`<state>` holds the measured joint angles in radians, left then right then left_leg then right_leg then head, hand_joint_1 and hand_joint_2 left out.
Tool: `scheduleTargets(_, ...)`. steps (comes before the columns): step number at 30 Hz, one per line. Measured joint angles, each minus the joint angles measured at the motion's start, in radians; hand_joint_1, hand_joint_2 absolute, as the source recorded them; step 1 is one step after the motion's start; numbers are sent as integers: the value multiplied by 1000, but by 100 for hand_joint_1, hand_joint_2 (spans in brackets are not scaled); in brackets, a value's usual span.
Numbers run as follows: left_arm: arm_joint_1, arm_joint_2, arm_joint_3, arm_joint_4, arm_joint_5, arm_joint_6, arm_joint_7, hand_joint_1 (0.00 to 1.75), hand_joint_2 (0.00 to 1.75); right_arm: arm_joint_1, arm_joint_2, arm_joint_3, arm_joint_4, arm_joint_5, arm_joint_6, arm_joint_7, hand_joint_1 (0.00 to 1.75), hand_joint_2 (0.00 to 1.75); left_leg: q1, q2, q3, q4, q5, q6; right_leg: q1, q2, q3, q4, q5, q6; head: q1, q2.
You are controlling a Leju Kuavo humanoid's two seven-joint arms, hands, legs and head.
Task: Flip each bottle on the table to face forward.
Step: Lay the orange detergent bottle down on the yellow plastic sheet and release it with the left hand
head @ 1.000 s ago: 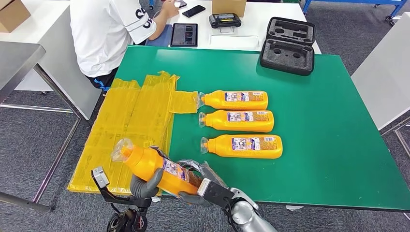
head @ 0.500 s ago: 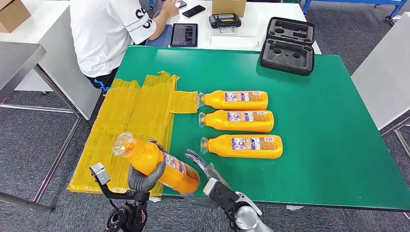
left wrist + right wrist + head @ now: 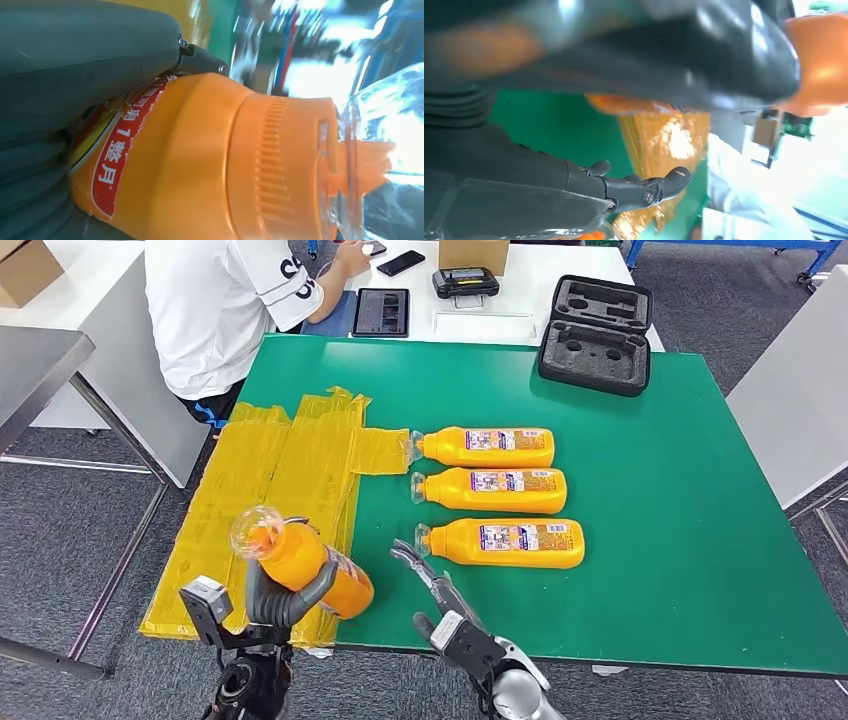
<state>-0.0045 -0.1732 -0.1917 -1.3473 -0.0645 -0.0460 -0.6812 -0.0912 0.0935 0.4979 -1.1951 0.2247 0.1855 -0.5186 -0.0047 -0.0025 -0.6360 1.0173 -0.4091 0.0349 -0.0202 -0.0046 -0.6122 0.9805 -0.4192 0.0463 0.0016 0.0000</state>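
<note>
My left hand (image 3: 285,595) grips the orange bottle (image 3: 300,562) over the near edge of the green desk (image 3: 660,540). Its cap end tilts up and left. My right hand (image 3: 440,595) is open, empty, just beside it on the right.

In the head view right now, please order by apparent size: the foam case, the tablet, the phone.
1. Foam case, clearly largest.
2. Tablet.
3. Phone, smallest.
All three lie far from the camera at a similar distance, so the order is reliable.
</note>
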Motion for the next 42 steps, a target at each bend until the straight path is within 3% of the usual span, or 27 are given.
scheduleTargets(5,-42,58,41,-84,-281,117,43,175,175,17,-13,-36,-82,-20,13,-3,0,0,1,0,0,0,1,-1,0,0,0,0,0,0,0,0)
scheduleTargets(13,-100,173,65,-184,-543,206,152,175,175,19,-18,-102,-127,-42,21,-19,0,0,1,0,0,0,1,-1,0,0,0,0,0,0,0,0)
scheduleTargets(17,-145,227,64,-188,-640,224,219,175,175,3,-18,-125,-127,-45,21,-23,0,175,1,0,0,0,2,-2,0,0,0,1,0,0,0,0)
scheduleTargets(22,-173,304,42,-183,-818,189,339,175,175,-5,-16,-151,-134,-57,19,-30,0,175,1,0,0,0,2,-2,0,0,0,1,0,0,0,0)
scheduleTargets(27,-188,367,24,-165,-852,170,364,175,175,-9,-16,-173,-141,-61,19,-31,0,175,1,0,0,0,2,-2,0,0,0,1,0,0,0,0)
scheduleTargets(42,-198,404,-1,-151,-860,154,373,175,175,-10,-16,-182,-143,-62,17,-33,0,175,1,0,0,0,2,-2,0,0,0,1,0,0,0,0)
